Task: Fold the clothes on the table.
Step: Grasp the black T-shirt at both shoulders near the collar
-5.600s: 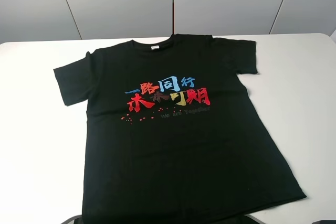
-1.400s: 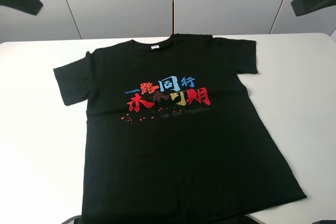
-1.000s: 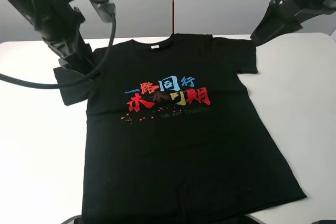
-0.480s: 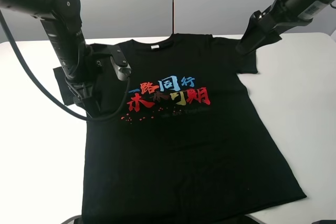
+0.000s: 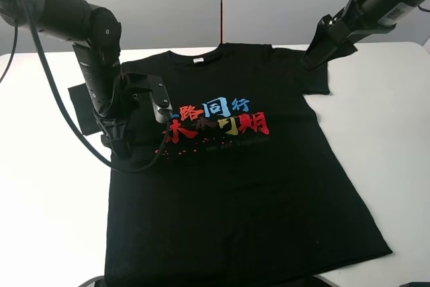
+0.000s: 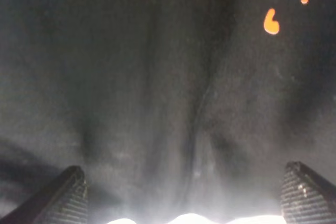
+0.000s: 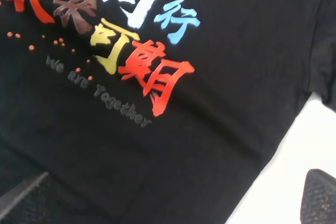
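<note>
The black short-sleeved cotton T-shirt (image 5: 235,199) with red, blue and yellow characters lies flat, print up, in the middle of the wide white tabletop (image 5: 390,139), collar toward the far edge. The left gripper (image 5: 122,147) sits low over the cloth beside the red dots (image 6: 271,21), fingers spread wide. The right gripper (image 5: 313,57) hangs above the opposite shoulder, fingers likewise apart

A pale grey panelled wall (image 5: 168,5) fills the top of the frame, split at centre by one thin, dark, upright seam (image 5: 222,5). Below it a plain white worktop (image 5: 47,199) runs the full width of the frame, its far corners rounded. The light is even and the shadows are soft.
</note>
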